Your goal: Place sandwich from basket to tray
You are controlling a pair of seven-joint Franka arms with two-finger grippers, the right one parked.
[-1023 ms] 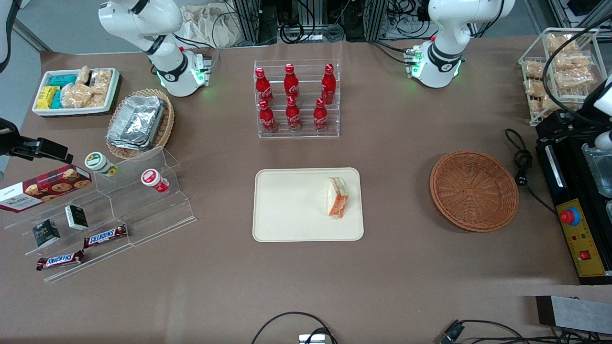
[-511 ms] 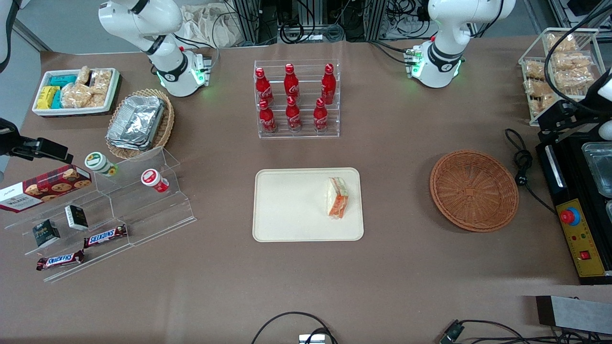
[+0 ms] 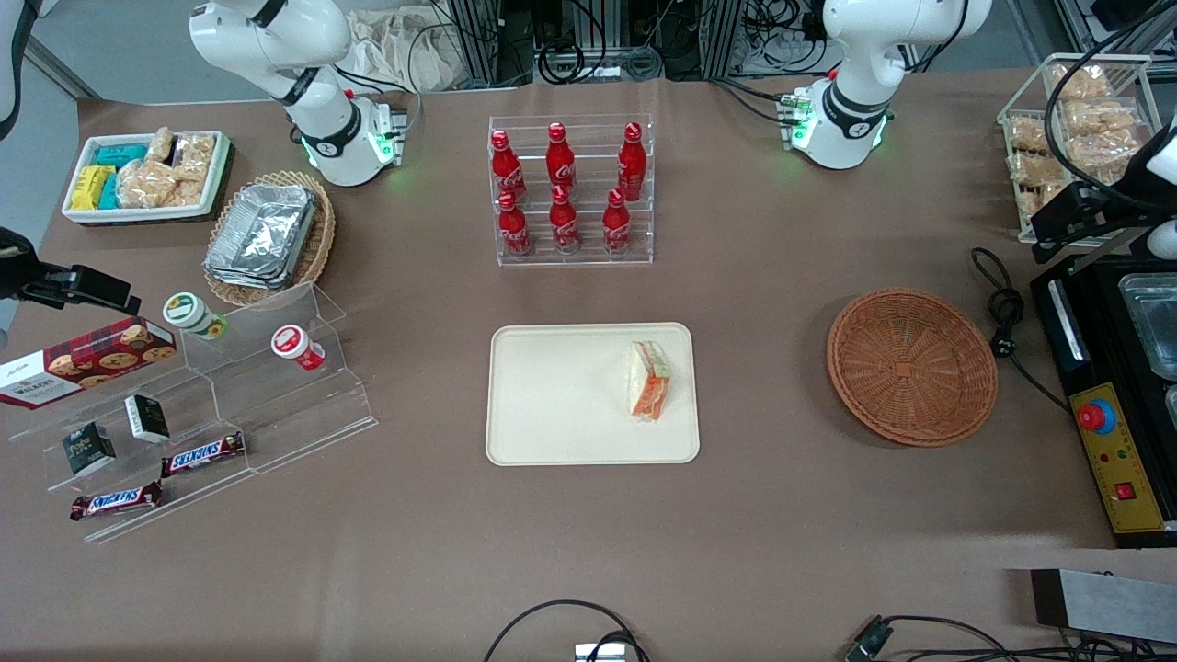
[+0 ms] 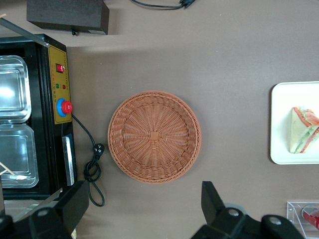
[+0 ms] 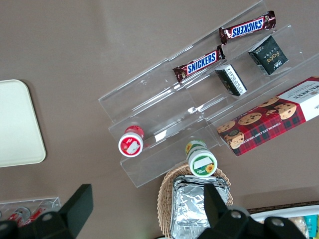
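Sandwich [image 3: 649, 379] sits on my tray [image 3: 561, 395] toward its 3 o'clock edge, basket [image 3: 910, 365] empty, so placement looks done. My gripper [image 4: 144, 209] hangs spread wide and empty, high above the basket. Over the last second it has pulled farther off toward the working arm's end.

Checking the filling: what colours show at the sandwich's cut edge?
Orange and green between white bread on the sandwich; clearest in the left wrist view.
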